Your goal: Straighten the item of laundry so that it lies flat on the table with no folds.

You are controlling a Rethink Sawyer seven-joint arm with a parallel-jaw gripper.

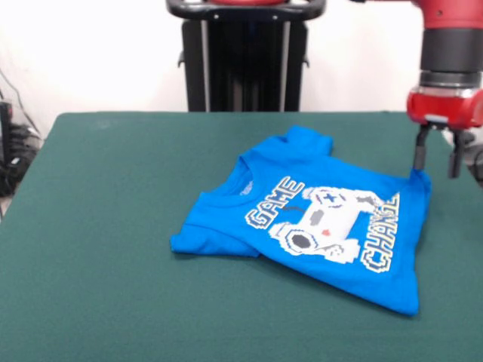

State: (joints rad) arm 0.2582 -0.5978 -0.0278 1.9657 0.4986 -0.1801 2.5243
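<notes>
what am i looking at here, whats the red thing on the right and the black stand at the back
This is one picture, taken from across a table, facing a robot. The black stand at the back is the robot's pedestal. The red and black piece coming down on the right is its arm, ending in a gripper with two thin dark fingers, which are open. On the green table lies a blue T-shirt with a game controller print. It is creased, with one sleeve folded. The fingertips are in the air, well above the table; nothing is lifted.
</notes>
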